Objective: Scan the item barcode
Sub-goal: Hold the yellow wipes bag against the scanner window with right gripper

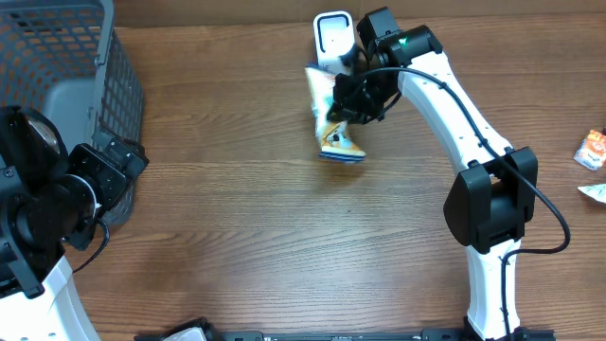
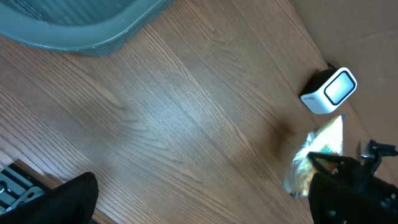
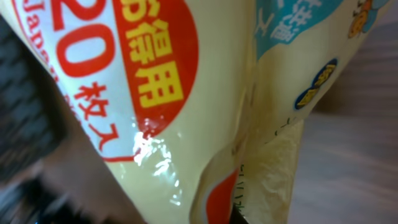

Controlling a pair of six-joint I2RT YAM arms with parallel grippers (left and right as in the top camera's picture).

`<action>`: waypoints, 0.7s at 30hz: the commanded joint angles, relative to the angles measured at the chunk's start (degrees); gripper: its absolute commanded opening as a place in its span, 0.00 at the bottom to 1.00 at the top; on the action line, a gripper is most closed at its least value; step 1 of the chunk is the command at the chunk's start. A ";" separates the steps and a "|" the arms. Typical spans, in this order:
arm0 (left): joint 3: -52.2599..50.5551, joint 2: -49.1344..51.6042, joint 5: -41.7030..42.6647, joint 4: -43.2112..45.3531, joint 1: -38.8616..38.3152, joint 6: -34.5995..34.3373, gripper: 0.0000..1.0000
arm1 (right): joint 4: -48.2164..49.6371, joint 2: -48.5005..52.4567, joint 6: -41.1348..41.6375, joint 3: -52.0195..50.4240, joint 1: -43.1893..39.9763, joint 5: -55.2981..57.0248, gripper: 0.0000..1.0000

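- Overhead, the right fingers [image 1: 350,99] pinch a yellow packet [image 1: 335,121], holding it just beside the white barcode scanner [image 1: 332,36] at the far side of the wooden table [image 1: 265,218].
- The packet is held up in the air, clear of the tabletop.
- Seen from the right wrist, the glossy packet [image 3: 205,93] fills the view, with red and blue print on it.
- The left fingers [image 1: 123,159] stand spread wide, holding nothing, next to a grey mesh basket [image 1: 66,57] and well apart from the scanner.
- 2 small packets [image 1: 593,152] lie at the table's right edge.
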 commanded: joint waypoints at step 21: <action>0.11 -0.26 0.04 0.07 0.35 0.50 1.00 | 27.87 -0.72 -4.13 1.44 -0.48 31.36 0.04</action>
